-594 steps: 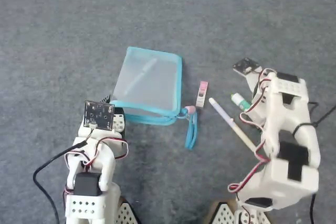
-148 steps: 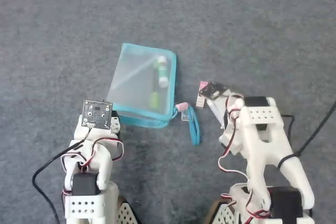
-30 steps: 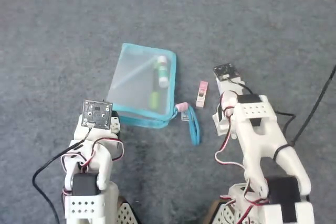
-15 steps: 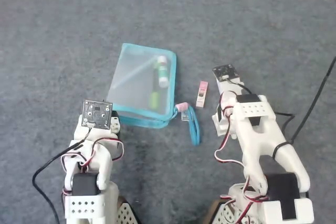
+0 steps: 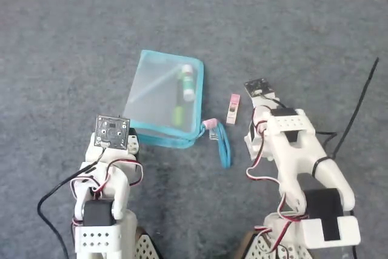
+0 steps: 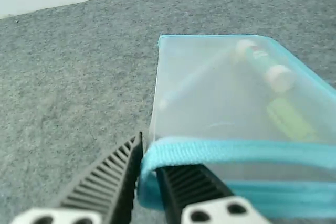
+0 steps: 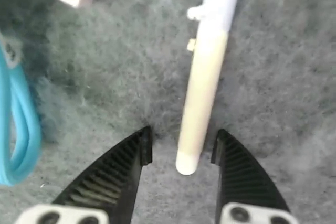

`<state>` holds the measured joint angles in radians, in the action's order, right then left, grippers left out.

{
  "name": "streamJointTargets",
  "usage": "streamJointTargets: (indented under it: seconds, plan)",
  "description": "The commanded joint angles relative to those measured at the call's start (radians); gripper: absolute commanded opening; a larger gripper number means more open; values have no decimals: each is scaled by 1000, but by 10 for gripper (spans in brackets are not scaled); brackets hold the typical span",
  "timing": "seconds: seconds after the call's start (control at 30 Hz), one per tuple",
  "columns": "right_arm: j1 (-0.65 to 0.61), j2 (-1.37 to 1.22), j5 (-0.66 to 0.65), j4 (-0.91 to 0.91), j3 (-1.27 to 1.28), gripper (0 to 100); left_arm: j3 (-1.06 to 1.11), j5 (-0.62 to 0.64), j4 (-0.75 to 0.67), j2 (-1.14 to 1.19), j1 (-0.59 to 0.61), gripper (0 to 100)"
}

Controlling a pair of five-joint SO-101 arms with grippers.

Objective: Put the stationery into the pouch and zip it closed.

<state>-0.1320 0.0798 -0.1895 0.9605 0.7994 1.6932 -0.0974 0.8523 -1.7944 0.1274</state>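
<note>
Ground: flat grey felt-like table covering [image 5: 303, 40], short nap, fibres matted. Two white plastic arms with red and black wiring stand side by side at the near edge. Translucent frosted plastic pouch with woven teal edging [image 5: 159, 98], rectangular, lies flat in front of the left arm. Left gripper [image 6: 149, 153]: ribbed black fingers pinched together on the teal binding at the pouch's near corner. Teal cord wrist loop [image 5: 224, 144] trails from the pouch's corner toward the right arm, limp on the felt. Right gripper [image 7: 181, 140]: ribbed fingers spread apart, one either side of the rounded end of a slim cream-and-white plastic pen [image 7: 207, 77]; the pen lies on the felt outside the pouch, and whether the fingers touch it cannot be told. Inside the pouch, a cylindrical white-and-green glue stick [image 5: 183, 92] lies along the side nearest the loop, with a pale thin stick [image 5: 151, 89] slanting beside it. Small pink-and-white oblong block [image 5: 233, 108] lies on the felt between loop and right arm. Pink zip pull [image 5: 210, 124] sits at the pouch corner.
</note>
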Motion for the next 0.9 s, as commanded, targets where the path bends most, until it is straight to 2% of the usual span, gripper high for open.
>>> streamJointTargets:
  seconds: [0.0,0.13,0.27,0.43,0.53,0.67,0.73,0.87]
  plan:
    - [39,-25,-2,-10,-18,109,-7,18,-34,-9,9,12]
    - [44,-24,-11,-5,-21,3,-7,18,-34,-9,9,12]
    - [99,54,-14,122,-91,6,-7,18,-35,-9,3,12]
    - [73,387,-101,320,-100,7,-7,18,-35,-9,3,12]
    - [-41,625,-140,452,-100,7,-7,18,-32,-9,3,12]
    - [-275,855,-304,615,-101,7,-7,20,-32,-9,3,12]
    - [-401,914,-381,682,-101,7,-7,20,-32,-9,3,12]
    - [-547,909,-385,736,-106,7,-7,18,-32,-9,3,12]
